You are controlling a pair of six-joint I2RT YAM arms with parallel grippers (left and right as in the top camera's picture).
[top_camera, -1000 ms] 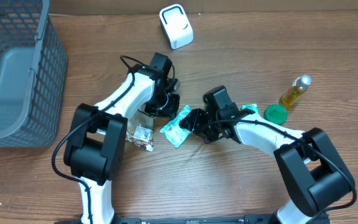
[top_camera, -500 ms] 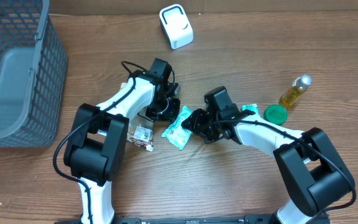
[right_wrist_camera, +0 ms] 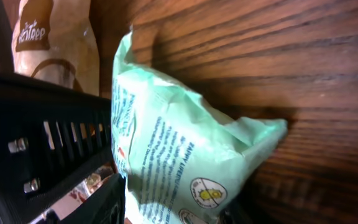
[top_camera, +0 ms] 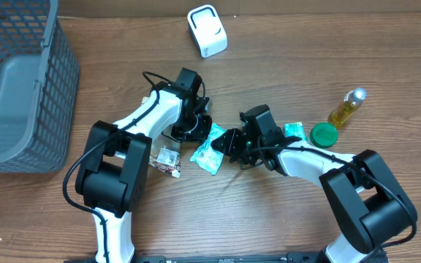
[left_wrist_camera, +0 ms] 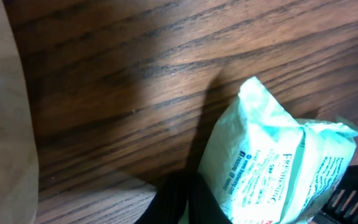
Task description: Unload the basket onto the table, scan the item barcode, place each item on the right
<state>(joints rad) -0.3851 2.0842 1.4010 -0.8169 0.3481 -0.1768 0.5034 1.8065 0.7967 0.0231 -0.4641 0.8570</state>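
Jaws on my right gripper (right_wrist_camera: pixel 174 214) are still part open around one end of the mint-green packet (right_wrist_camera: pixel 179 143), which fills the gap between them. The packet's printed face is turned toward my right wrist camera and its far corner reaches out over the wooden table (top_camera: pixel 269 219). My left gripper (top_camera: pixel 196 126) is clenched tight, right at the packet's opposite edge. One dark finger (left_wrist_camera: pixel 179 199) shows just under the packet in my left wrist view, but I cannot tell whether it pinches the wrapper or only touches it. From overhead the packet (top_camera: pixel 209 150) sits between my two grippers, near the middle of the table.

Just beside it, under my left forearm, lies the labelled end of a large tan pouch (top_camera: pixel 168 159). The same tan pouch with brown lettering (right_wrist_camera: pixel 58 37) lies beyond the packet in my right wrist view. By my right arm rests a second mint-green packet (top_camera: pixel 292 130), touching or nearly touching a round green lid (top_camera: pixel 324 134). Further out lies a bottle of yellow liquid (top_camera: pixel 346 107). A grey mesh basket (top_camera: pixel 61 80) stands at the far left, and the white scanner (top_camera: pixel 207 31) sits at the far edge, well apart from the packet.
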